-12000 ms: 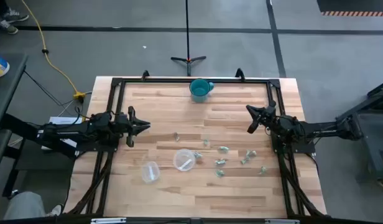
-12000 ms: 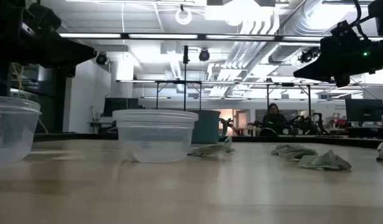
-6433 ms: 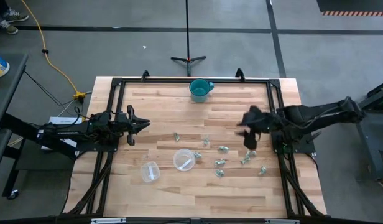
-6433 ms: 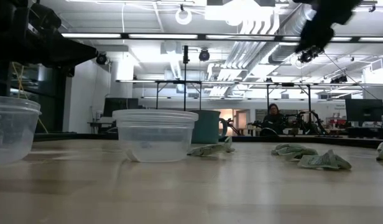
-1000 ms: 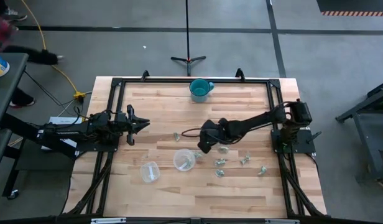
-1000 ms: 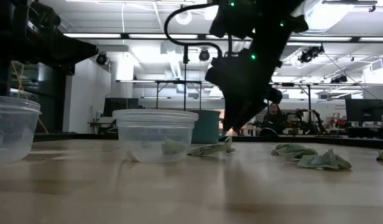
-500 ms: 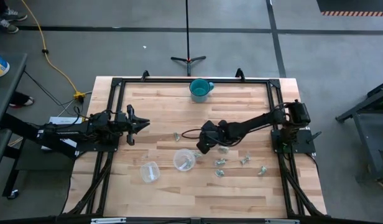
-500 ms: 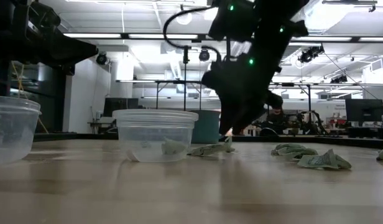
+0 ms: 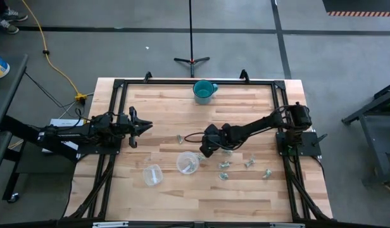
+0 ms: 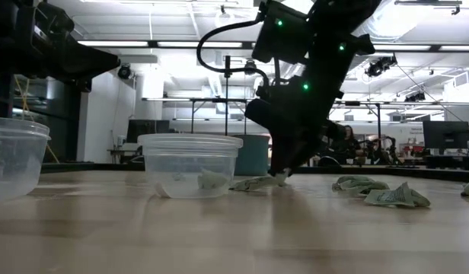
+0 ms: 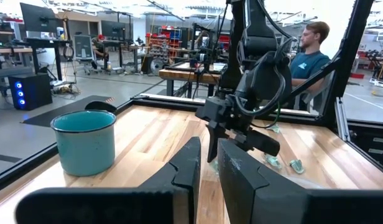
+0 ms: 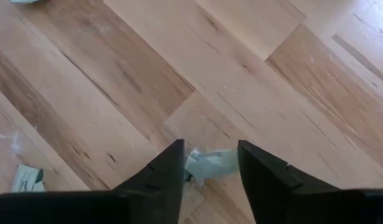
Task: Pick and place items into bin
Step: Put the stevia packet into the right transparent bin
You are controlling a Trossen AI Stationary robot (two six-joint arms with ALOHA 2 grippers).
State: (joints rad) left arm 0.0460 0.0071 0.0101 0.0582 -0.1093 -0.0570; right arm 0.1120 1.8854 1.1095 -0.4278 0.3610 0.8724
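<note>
My right gripper (image 9: 204, 152) reaches to the table's middle, just right of a clear cup (image 9: 187, 163). Its open fingers point down at the wood. One small pale green-silver item (image 12: 210, 163) lies on the table between them. Another item (image 10: 208, 181) lies inside that cup. More items (image 9: 224, 166) are scattered on the wood to the right, and one (image 9: 180, 138) lies farther back. My left gripper (image 9: 147, 128) waits, partly open, at the table's left side. My right gripper comes from above with a finger on either side of the item. The item's end (image 12: 190, 164) lies right against the inner side of one finger (image 12: 170, 177). I cannot tell whether they touch. The item lies flat on the table.
A second clear cup (image 9: 153, 175) stands near the left front. A teal mug (image 9: 204, 90) stands at the far edge. A black frame (image 9: 119, 85) runs around the table. A person (image 11: 306, 53) sits beyond the table's right side.
My right gripper has gone down toward the table and across it toward the clear cup, until its fingertips reach the item lying beside the cup. The item and the cups have stayed in place.
</note>
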